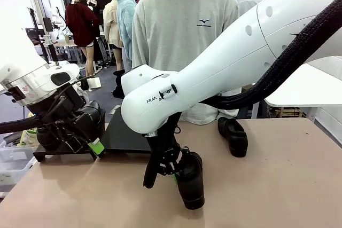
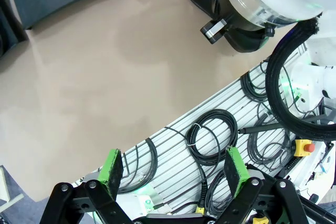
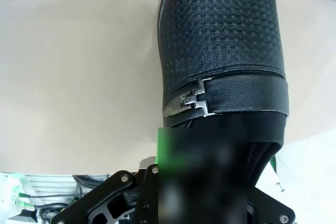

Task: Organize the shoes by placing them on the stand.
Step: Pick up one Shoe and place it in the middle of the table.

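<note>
Left gripper (image 1: 92, 143): raised at the table's left side, close against the stand's left end. Jaws spread wide, nothing between them.
Left pads (image 2: 111, 167): green, well apart in the wrist view. Bare table top beyond them, and coiled black cables (image 2: 212, 137) on a ribbed metal base below the table's near edge.
Right gripper (image 1: 170, 172): reached across the middle, down near the table just right of the stand. Jaws clamped on the rear opening of a shoe.
Held shoe (image 1: 191, 182): black, toe pointing toward the far side, heel end up in the gripper. Cannot tell whether the sole touches the table. Not on the stand.
Held shoe, wrist view (image 3: 220, 35): textured black upper running away from the camera over the tan table. Smoother band across it.
Buckle (image 3: 191, 103): small silver metal piece on that band.
Second shoe (image 1: 233, 135): black, lying on the table right of centre, near the far edge, well apart from the stand and from both grippers.
Stand (image 1: 125, 132): flat matte-black top, left of centre, between the two grippers. That stretch of the top is bare.
Dark rounded mass behind left gripper: shoe or gripper part, cannot tell.
Person (image 1: 184, 30): grey sweatshirt, standing at the far side behind the stand.
Table (image 1: 288, 185): tan top.
</note>
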Robot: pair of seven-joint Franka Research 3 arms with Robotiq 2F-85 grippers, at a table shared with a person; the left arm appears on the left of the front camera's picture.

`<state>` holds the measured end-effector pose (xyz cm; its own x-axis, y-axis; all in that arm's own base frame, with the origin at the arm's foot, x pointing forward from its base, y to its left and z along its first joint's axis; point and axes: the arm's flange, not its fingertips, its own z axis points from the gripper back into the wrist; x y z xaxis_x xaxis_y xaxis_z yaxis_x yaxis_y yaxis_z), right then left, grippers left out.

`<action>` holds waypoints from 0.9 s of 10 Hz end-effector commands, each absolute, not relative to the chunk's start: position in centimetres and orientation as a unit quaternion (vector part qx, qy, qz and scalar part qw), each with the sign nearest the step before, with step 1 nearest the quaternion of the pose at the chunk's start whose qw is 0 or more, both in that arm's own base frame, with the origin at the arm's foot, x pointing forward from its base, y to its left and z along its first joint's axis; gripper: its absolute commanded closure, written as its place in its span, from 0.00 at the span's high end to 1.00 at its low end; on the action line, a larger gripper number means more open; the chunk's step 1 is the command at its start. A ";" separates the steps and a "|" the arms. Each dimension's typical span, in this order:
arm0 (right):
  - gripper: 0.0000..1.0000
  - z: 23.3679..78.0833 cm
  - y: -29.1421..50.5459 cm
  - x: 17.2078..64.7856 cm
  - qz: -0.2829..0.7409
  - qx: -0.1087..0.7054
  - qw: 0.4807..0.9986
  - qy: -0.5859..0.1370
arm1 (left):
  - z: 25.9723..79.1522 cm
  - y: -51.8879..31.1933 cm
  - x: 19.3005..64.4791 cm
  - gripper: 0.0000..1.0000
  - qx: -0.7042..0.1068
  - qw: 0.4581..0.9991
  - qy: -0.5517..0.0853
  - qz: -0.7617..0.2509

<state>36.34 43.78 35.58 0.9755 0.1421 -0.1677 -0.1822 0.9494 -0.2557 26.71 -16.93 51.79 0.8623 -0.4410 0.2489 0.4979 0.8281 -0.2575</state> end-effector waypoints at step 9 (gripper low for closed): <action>1.00 36.9 42.6 35.8 0.085 -0.115 0.988 0.053 | 51.7 -16.8 26.9 1.00 -0.159 0.950 -0.093 -0.252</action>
<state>36.54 43.21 36.38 0.9775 0.1308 -0.1656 -0.1685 0.9562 -0.2393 26.71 -16.93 51.79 0.8623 -0.4410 0.2488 0.4979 0.8281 -0.2575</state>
